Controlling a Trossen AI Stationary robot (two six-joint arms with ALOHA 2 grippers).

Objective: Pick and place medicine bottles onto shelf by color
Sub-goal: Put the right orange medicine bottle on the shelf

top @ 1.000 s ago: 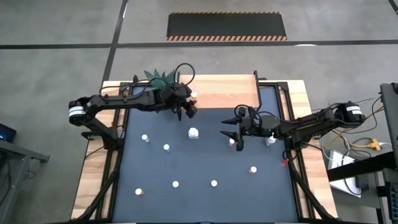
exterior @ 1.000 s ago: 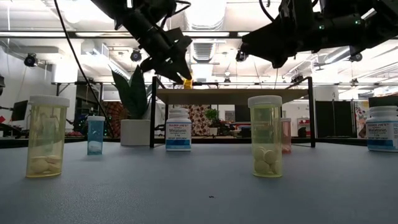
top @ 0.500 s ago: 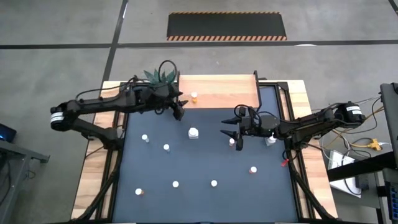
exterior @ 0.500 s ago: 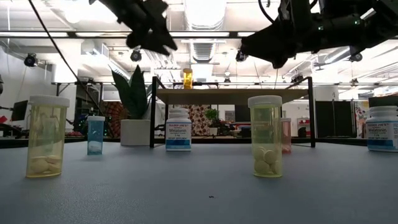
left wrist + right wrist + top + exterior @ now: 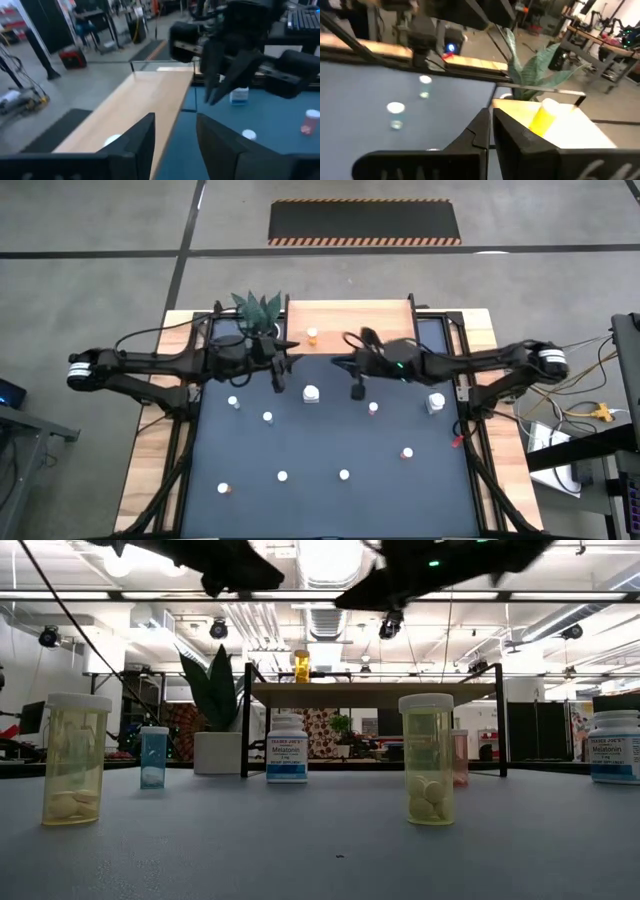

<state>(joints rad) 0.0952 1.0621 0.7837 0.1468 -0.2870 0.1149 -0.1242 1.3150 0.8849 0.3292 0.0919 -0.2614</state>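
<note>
Since 1 second ago the left gripper (image 5: 279, 372) has drawn back off the shelf (image 5: 360, 330), leaving 1 orange bottle (image 5: 312, 335) standing alone near the board's left end. The right gripper (image 5: 356, 388) has swung away from the pink bottle (image 5: 372, 408), which remains on the table. So 1 bottle looks placed, and the rest are still scattered on the blue top. Nearest in the low view stand 2 yellow bottles (image 5: 72, 760), with pills showing but no readable print. Behind them, a white bottle (image 5: 287, 751) and another (image 5: 612, 748) carry blue labels reading "Melatonin"; the smaller print is illegible. Farther back, the left claw's fingers stand narrowly apart and hold nothing, and the right claw's are pressed together, also empty, over the table before the shelf.
</note>
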